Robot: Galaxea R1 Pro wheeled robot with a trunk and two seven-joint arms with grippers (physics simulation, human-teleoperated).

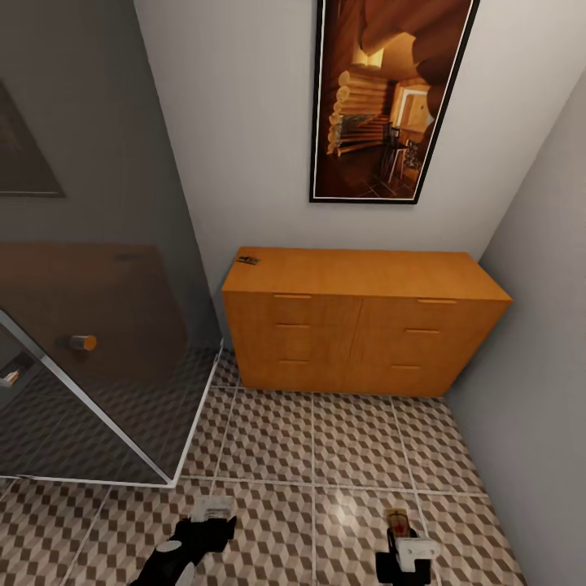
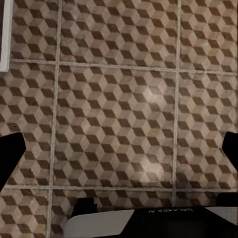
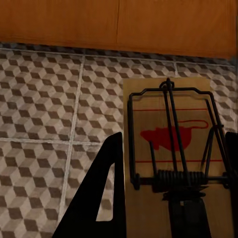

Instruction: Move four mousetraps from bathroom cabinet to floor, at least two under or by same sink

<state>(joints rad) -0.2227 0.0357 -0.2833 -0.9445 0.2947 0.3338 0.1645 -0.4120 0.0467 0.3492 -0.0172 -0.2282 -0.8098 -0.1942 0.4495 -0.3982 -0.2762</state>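
Facing the cabinet [image 1: 362, 321] in the head view, the robot holds both arms low over the bathroom floor [image 1: 309, 456]; one mousetrap [image 1: 247, 260] lies on the cabinet's top near its left rear corner. Left wrist view — the left gripper [image 2: 124, 148] has its fingers spread over bare tiles. Right wrist view — the right gripper [image 3: 171, 186] pinches a second mousetrap [image 3: 171, 134] between its fingers, above the floor near the cabinet front.

Left gripper [image 1: 213, 513] seemingly spread wide; right gripper [image 1: 399, 525] clamped, both low.
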